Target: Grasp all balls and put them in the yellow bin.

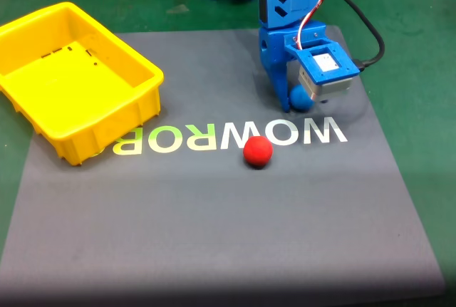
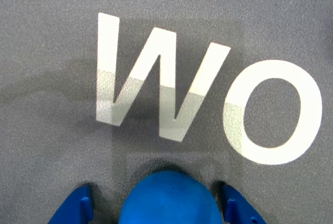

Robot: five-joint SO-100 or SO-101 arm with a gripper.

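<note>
In the fixed view the blue plastic two-finger tool of the arm reaches down to the grey mat with its pale printed lettering, which lies on the green table. The small matte blue ball sits on the mat at the tip of the tool, half hidden behind the blue finger and the grey motor housing. In the wrist view the same blue ball lies at the bottom edge between the two blue fingertips, and a narrow strip of grey mat shows on each side of it, so the tool stands open around the ball without pressing it. The small matte red ball rests on the mat just below the lettering, near the tool but apart from it. The bright yellow rectangular plastic bin with sloping sides stands at the left edge of the mat in the fixed view, well apart from both balls, with small slots in its far wall and nothing inside it.
</note>
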